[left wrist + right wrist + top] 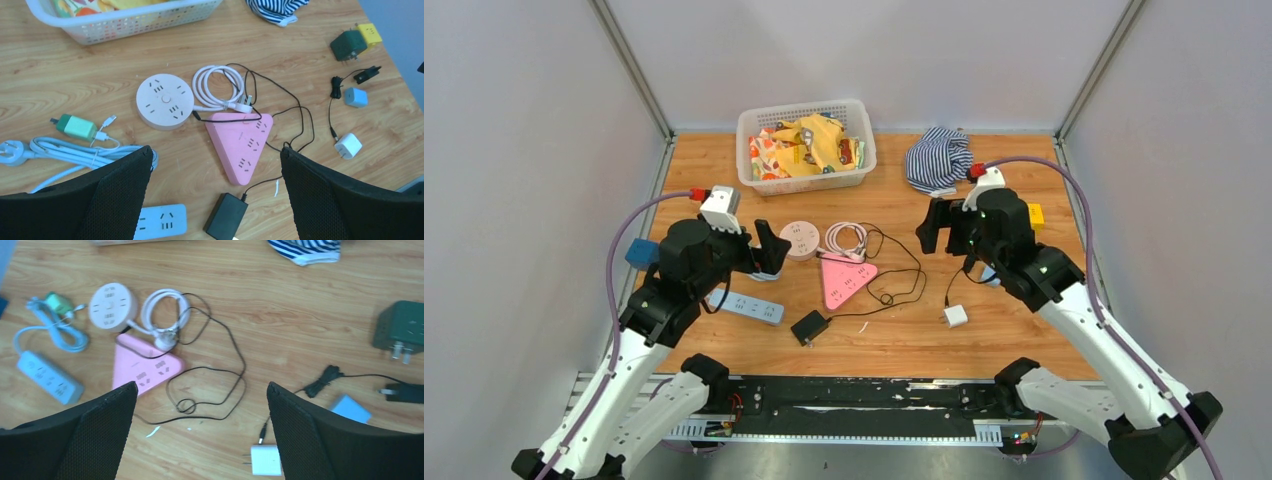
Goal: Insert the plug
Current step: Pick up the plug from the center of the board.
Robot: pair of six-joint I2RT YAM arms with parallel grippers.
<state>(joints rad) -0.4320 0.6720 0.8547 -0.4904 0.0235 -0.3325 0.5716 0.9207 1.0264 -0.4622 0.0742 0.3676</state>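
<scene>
A pink triangular power strip (844, 280) lies at the table's middle; it also shows in the left wrist view (245, 142) and the right wrist view (145, 370). A black adapter (809, 327) with a thin black cord lies just in front of it (225, 216). A small white plug cube (955, 316) lies to the right (266, 460). My left gripper (769, 250) hovers open and empty left of the pink strip (216, 152). My right gripper (939, 228) hovers open and empty to its right (200, 385).
A round socket (800, 239) and coiled white cable (846, 238) lie behind the pink strip. A pale blue strip (749, 308) lies left. A basket (809, 183) and striped cloth (939, 158) sit at the back. Green (348, 45), yellow (369, 34) and light blue (355, 97) adapters lie right.
</scene>
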